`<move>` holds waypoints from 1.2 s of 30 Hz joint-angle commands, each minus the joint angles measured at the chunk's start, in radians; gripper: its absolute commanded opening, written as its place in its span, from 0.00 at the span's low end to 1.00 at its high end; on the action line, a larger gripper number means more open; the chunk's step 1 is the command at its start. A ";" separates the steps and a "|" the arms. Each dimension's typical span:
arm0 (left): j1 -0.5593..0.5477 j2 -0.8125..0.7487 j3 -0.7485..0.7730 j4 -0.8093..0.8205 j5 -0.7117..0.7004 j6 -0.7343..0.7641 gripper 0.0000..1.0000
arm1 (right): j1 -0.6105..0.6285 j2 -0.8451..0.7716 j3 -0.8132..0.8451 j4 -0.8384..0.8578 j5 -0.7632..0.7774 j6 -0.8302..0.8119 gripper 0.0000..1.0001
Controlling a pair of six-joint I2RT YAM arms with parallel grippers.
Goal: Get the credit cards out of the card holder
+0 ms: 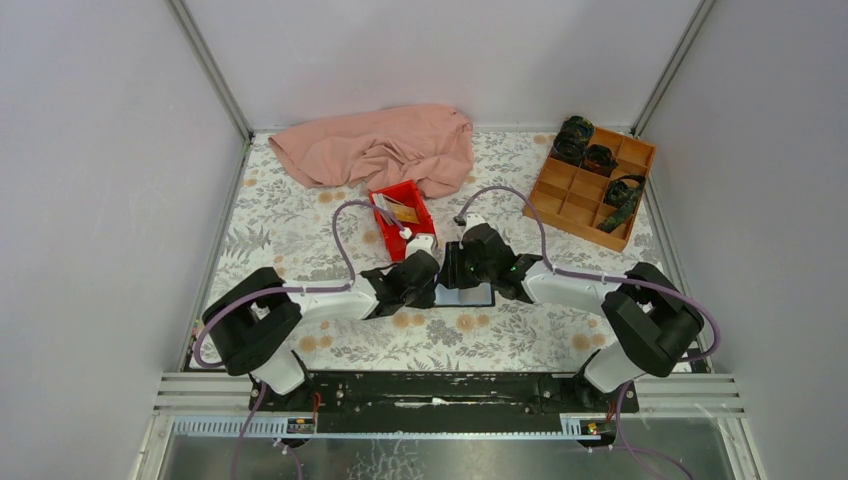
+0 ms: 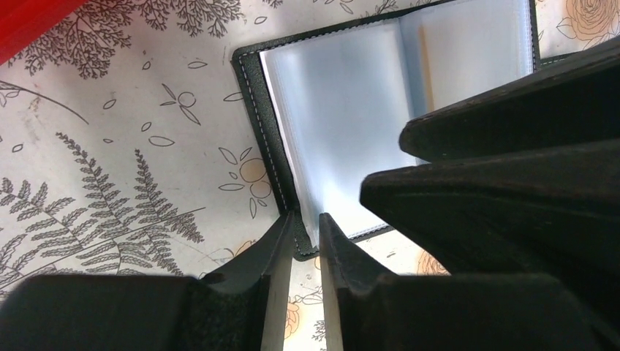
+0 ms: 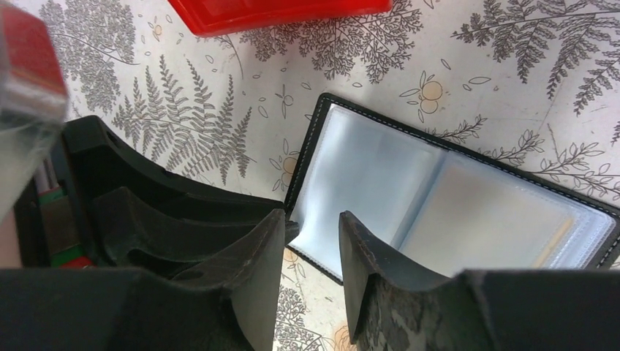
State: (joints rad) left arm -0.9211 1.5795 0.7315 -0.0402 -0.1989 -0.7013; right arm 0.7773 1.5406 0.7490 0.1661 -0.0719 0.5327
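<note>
The card holder (image 1: 465, 296) lies open and flat on the patterned table, black-edged with pale clear pockets (image 2: 343, 110) (image 3: 380, 175). Both grippers meet over it. My left gripper (image 1: 425, 277) (image 2: 305, 219) has its fingers a narrow gap apart, tips at the holder's near corner, and table shows through the gap. My right gripper (image 1: 462, 270) (image 3: 311, 219) is open wider, one finger at the holder's black edge and the other over a pocket. A thin tan edge (image 3: 559, 241) shows inside the far pocket. Credit cards (image 1: 403, 211), orange-gold and white, lie in the red tray.
The red tray (image 1: 425, 205) (image 3: 278, 11) sits just beyond the holder. A pink cloth (image 1: 380, 145) is bunched at the back. A wooden compartment box (image 1: 575, 195) with dark items stands at the back right. White walls enclose the table.
</note>
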 commanded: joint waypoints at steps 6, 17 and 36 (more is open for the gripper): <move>-0.002 -0.017 -0.008 0.033 -0.006 0.004 0.25 | -0.123 -0.145 -0.052 -0.038 -0.034 0.003 0.53; -0.003 0.002 -0.003 0.040 -0.001 0.007 0.25 | -0.142 -0.156 -0.187 -0.006 -0.058 0.007 0.59; -0.003 0.024 0.014 0.041 0.009 0.011 0.25 | -0.142 -0.187 -0.210 -0.041 -0.013 -0.008 0.61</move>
State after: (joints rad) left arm -0.9211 1.5845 0.7292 -0.0349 -0.1974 -0.7006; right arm 0.6319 1.3743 0.5503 0.1326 -0.0952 0.5354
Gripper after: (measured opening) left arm 0.252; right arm 0.603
